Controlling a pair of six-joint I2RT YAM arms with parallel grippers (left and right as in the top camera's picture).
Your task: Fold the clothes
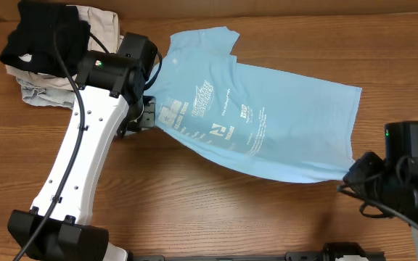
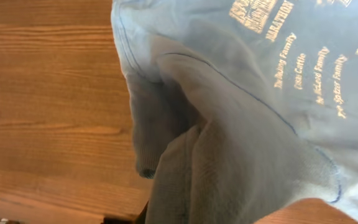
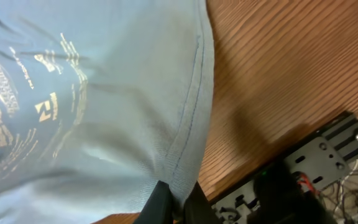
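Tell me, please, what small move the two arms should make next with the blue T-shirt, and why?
Probably carry both grippers gently to the far side to fold the T-shirt over. The right gripper pinches a corner of the hem, the left gripper sits at the opposite sleeve side, where the cloth is bunched, and the garment lies crooked and wrinkled, its near edge lifted for a fold.

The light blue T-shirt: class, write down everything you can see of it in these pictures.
The T-shirt is thin, sky-blue, cotton-like cloth with white lettering facing up and stitched hems. It lies unfolded and slightly wrinkled, slantwise on the wooden table. The right gripper has its jaws closed on a hem corner; the left gripper meets the opposite edge, where bunched cloth hides its jaws.
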